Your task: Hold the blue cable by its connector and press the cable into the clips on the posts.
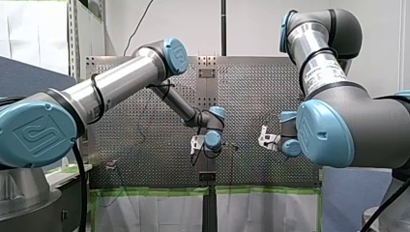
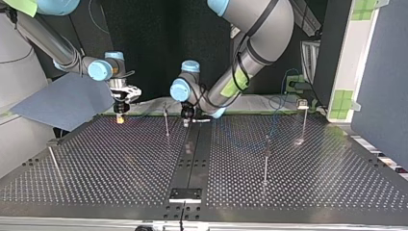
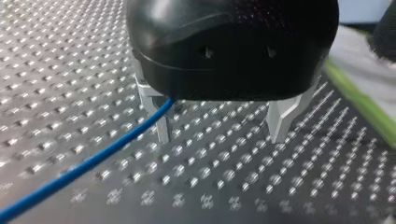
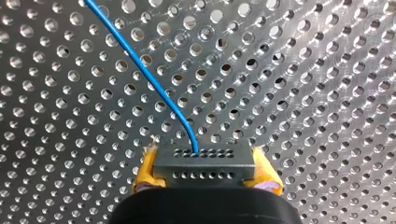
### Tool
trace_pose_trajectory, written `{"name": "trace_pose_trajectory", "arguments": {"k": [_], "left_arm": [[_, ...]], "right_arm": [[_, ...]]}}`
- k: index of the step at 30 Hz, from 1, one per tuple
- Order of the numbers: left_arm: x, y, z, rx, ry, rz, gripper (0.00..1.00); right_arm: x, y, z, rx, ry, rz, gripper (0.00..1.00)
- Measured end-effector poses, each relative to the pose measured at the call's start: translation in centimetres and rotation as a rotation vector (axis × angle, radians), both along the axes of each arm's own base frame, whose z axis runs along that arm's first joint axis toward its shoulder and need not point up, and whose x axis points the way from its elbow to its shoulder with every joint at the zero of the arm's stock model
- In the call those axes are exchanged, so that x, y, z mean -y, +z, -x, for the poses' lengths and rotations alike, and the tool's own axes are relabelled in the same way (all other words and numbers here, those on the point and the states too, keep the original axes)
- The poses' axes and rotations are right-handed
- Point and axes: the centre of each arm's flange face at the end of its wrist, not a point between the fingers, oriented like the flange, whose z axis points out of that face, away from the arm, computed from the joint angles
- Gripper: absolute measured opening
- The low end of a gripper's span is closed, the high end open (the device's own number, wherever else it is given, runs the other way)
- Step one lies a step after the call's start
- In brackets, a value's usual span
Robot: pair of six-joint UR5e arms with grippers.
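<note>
While my right jaws clamp the connector (image 4: 205, 163), the blue cable (image 4: 140, 70) leaves it over the bench (image 4: 303, 93); my left jaws gape beside that cable.

A thin blue cable (image 4: 140, 60) curves out of a dark grey rectangular connector (image 4: 205, 169) clamped in my right gripper (image 4: 205, 156); slim upright metal posts (image 2: 265, 161) stand well apart.

From where I stand there is one desk (image 2: 337, 183) and two arms over it, the left arm (image 2: 255, 48) and the right arm (image 2: 53, 45). Each ends in one hand, making two: the left hand (image 2: 186, 114) and the right hand (image 2: 120, 114). There is one blue cable (image 4: 149, 79) and one connector (image 4: 205, 163). At least four thin posts (image 2: 166, 122) (image 2: 266, 161) (image 2: 303, 120) (image 2: 54, 163) stand on the desk.
</note>
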Motion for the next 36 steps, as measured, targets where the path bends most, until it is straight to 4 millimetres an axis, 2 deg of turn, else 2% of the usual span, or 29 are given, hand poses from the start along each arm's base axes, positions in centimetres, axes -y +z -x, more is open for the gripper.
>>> {"name": "trace_pose_trajectory", "arguments": {"k": [5, 14, 19, 22, 28, 36], "left_arm": [[0.0, 0.3, 1.6, -0.054, -0.052, -0.02, 1.0], [0.9, 2.8, 5.0, -0.077, -0.162, 0.0, 1.0], [2.2, 1.9, 8.4, -0.11, -0.232, 0.006, 1.0], [2.4, 1.4, 9.5, -0.123, -0.245, 0.003, 1.0], [2.6, 1.1, 10.0, -0.127, -0.249, 0.004, 1.0], [3.0, 1.4, 9.3, -0.085, -0.242, 0.065, 1.0]], "right_arm": [[0.0, 0.0, 0.0, 0.002, 0.0, -0.001, 0.0], [0.1, 0.0, 0.2, 0.003, -0.001, -0.002, 0.0], [0.0, -0.1, 0.2, 0.005, -0.001, -0.007, 0.0], [0.0, -0.1, 0.2, 0.005, -0.001, -0.009, 0.0], [0.0, -0.1, 0.2, 0.005, -0.001, -0.012, 0.0], [0.0, -0.2, 0.3, 0.01, -0.002, -0.018, 0.0]]}}
